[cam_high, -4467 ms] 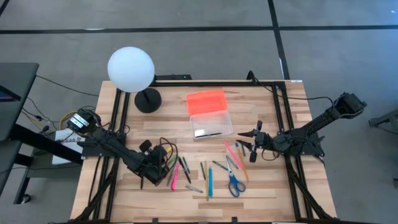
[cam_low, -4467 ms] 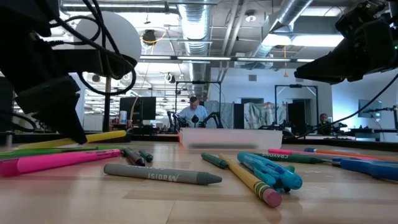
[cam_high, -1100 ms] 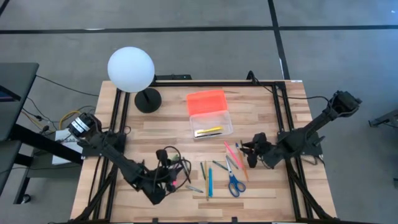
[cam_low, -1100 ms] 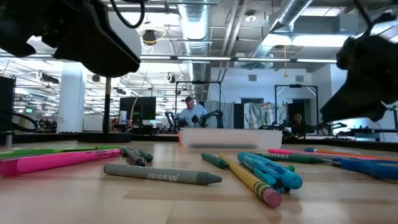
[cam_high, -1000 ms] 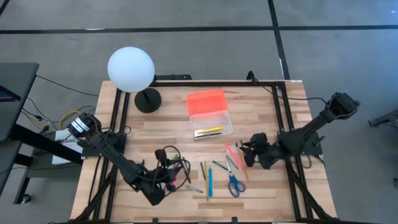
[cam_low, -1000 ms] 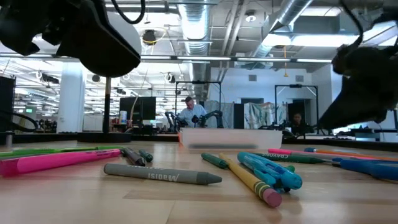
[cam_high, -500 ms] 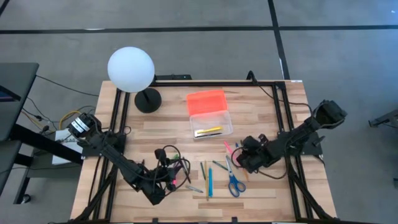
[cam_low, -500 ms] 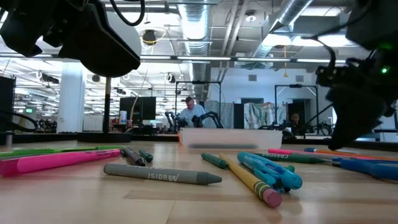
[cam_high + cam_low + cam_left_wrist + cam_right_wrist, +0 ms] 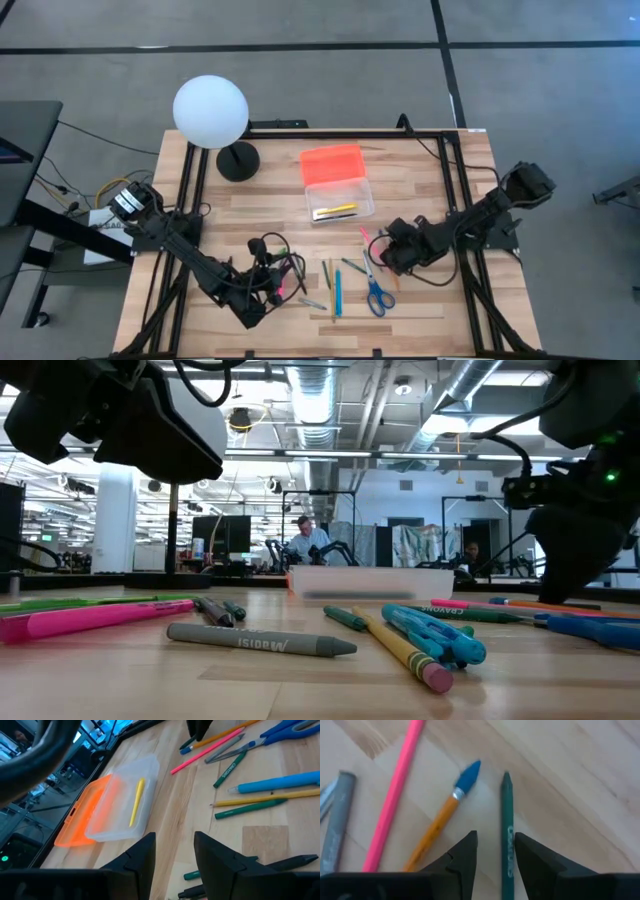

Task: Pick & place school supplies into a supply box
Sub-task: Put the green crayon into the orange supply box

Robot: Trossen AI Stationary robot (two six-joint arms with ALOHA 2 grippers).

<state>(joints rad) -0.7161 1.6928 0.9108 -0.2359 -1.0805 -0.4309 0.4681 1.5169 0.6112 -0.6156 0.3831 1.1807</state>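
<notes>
Supplies: your pens, pencils and blue-handled scissors (image 9: 379, 296) lie loose toward the table's (image 9: 440, 200) front edge; the supply box (image 9: 339, 198) sits mid-table holding a yellow pencil (image 9: 335, 211) and a dark pen.
Left gripper (image 9: 283, 283): part open, empty, hovering over the left-hand pens.
Right gripper (image 9: 494, 851): part open, empty, straddling a green crayon (image 9: 507, 840).
Risk: an orange pencil (image 9: 440, 829) lies just beside; closing off-centre could catch both.
Writing: a grey crayon (image 9: 260, 638) bears lettering, upside down, unclear.

high: looked straight down | low: level at tabletop | wrists: close over the table (image 9: 250, 210) | shared: the supply box (image 9: 338, 198)
</notes>
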